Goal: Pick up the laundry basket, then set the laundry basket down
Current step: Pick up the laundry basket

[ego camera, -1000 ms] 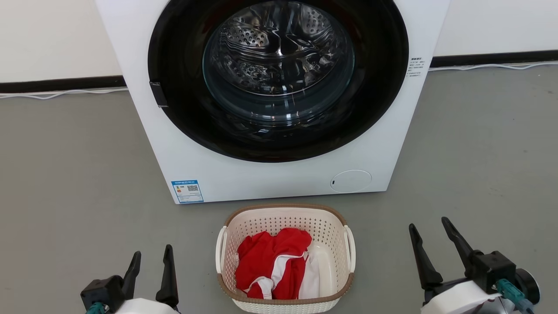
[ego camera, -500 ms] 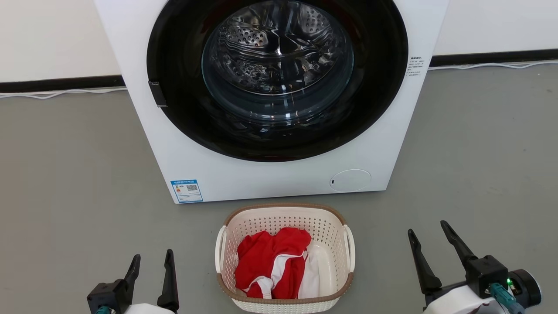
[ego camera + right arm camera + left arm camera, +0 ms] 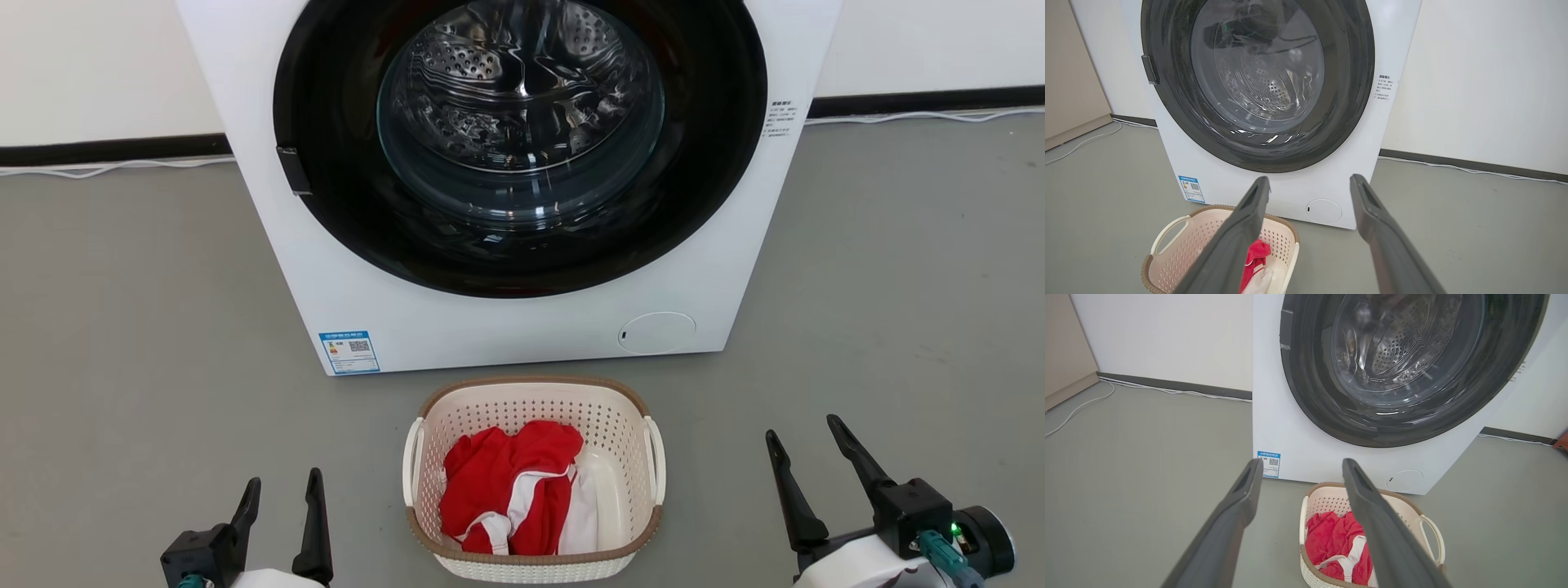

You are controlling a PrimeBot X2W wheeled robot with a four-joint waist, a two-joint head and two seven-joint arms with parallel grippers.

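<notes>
Directly behind laundry basket (image 3: 490, 418), white washer (image 3: 506, 327).

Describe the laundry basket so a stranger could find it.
Find the white washer with its round dark door. On the grey floor just before it sits the laundry basket: cream, perforated, brown-rimmed, with white loop handles and red clothes inside.

Laundry basket (image 3: 531, 381): cream perforated plastic, brown woven-look rim, white side handles; upright on grey floor (image 3: 122, 327) just before washer (image 3: 522, 327), holding red-and-white garments (image 3: 506, 490).

dark tapered fingers (image 3: 790, 498), black mounts (image 3: 906, 502), white forearms (image 3: 849, 563), teal plug (image 3: 939, 549), green light (image 3: 952, 527).
</notes>
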